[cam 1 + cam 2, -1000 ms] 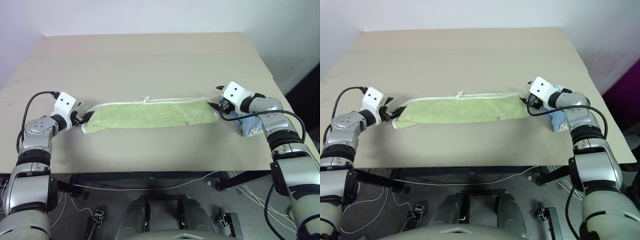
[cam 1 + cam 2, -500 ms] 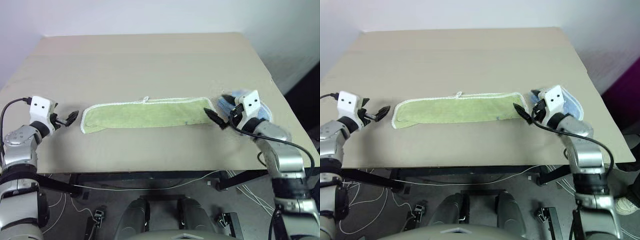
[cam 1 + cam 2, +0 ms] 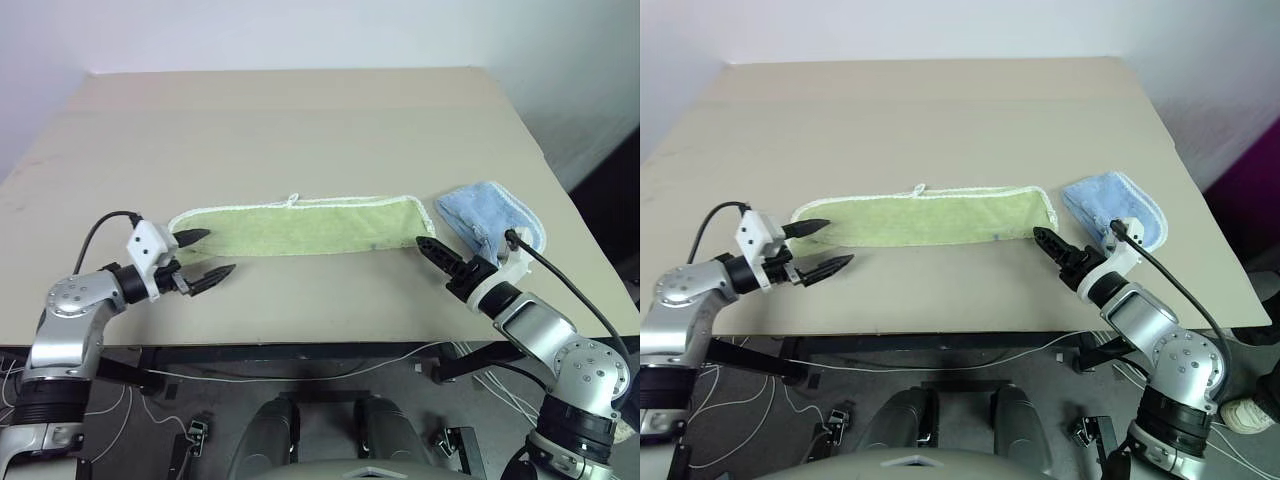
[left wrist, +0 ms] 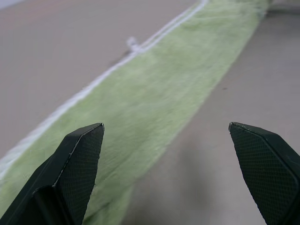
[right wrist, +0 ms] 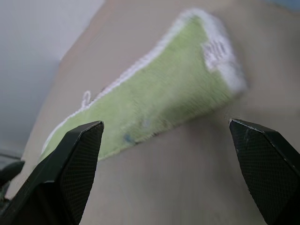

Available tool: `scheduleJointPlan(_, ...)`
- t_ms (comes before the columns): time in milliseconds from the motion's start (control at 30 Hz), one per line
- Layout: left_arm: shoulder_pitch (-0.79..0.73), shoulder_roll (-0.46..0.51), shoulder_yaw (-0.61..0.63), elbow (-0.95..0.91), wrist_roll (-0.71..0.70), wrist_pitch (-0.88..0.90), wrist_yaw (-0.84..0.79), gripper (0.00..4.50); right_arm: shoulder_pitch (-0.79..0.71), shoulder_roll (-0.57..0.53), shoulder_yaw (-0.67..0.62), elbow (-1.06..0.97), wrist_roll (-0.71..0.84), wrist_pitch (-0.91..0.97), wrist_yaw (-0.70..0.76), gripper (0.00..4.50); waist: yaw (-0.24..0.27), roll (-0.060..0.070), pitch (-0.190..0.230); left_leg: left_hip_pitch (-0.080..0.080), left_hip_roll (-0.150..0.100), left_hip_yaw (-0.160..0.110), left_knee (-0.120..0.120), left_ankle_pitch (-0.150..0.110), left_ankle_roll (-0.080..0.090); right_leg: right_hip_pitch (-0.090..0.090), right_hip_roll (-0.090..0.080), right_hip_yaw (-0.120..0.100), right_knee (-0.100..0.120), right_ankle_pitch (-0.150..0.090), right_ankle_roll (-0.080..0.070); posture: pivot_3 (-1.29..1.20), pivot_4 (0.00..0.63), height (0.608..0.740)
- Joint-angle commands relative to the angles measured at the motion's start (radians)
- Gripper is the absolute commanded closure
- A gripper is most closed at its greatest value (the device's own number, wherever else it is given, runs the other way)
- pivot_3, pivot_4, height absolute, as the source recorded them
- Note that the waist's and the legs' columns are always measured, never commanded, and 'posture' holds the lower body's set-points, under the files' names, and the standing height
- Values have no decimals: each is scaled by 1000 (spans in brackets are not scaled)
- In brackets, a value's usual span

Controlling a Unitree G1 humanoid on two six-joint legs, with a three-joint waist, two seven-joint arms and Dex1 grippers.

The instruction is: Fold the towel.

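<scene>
Released towel (image 3: pixel 295 226), long folded strip

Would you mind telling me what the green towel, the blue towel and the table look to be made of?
The green towel: soft terry cloth, judging by its fuzzy, matte pile and white stitched edging. The blue towel: likely similar terry, nubby and matte with a white edge. The table: smooth, matte beige board, perhaps laminate or painted wood; the look leaves that open.

Towel (image 3: pixel 300 226): light yellow-green terry, white stitched edging, small loop on far edge; lying flat as long folded strip.
</scene>
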Motion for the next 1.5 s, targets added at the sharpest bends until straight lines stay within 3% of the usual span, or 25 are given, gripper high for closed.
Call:
scheduleJointPlan(33, 10, -11, -22, -43, 4, 5, -11, 39, -26, 19, -6, 19, 106, -11, -105, 26, -1, 0, 0, 0, 0, 0, 0, 0, 0, 0, 0, 0, 0, 0, 0, 0, 150, 740)
scheduleJointPlan(167, -4, -46, -59, -52, 15, 5, -6, 39, -91, 74, 8, 148, 129, -65, -225, 26, -3, 0, 0, 0, 0, 1, 0, 0, 0, 0, 2, 0, 0, 0, 0, 0, 150, 740)
scheduleJointPlan(600, 30, -88, -69, -106, 31, 7, 35, 39, -233, 123, 31, 387, 70, -219, -250, 26, -13, -2, -2, 12, 2, 1, -1, 0, 1, 13, 4, -1, -2, 0, 0, 0, 150, 740)
scheduleJointPlan(733, 38, -94, -70, -108, 40, -1, 53, 0, -255, 126, 30, 424, 61, -239, -249, 945, -20, -2, -3, 16, 2, 0, -2, 0, 1, 16, 4, -1, -4, 0, 0, 0, 150, 740)
scheduleJointPlan(1067, 45, -107, -71, -92, 57, -16, 70, 0, -269, 121, 23, 414, 74, -252, -245, 4464, -26, -3, -3, 17, 2, 0, -3, 0, 1, 18, 3, -1, -5, 0, 0, 0, 150, 740)
scheduleJointPlan(1233, 49, -116, -75, -83, 67, -24, 77, 0, -269, 80, 16, 373, 74, -243, -238, 4464, -25, -3, -3, 18, 2, -1, -3, 0, 1, 20, 3, -1, -6, 0, 0, 0, 150, 740)
scheduleJointPlan(1500, 57, -119, -73, -74, 77, -32, 81, 0, -305, -77, 16, 302, 93, -204, -195, 4464, -5, 1, -1, 12, 1, -1, -3, -1, 1, 14, 2, -1, -7, 0, 0, 0, 150, 740)
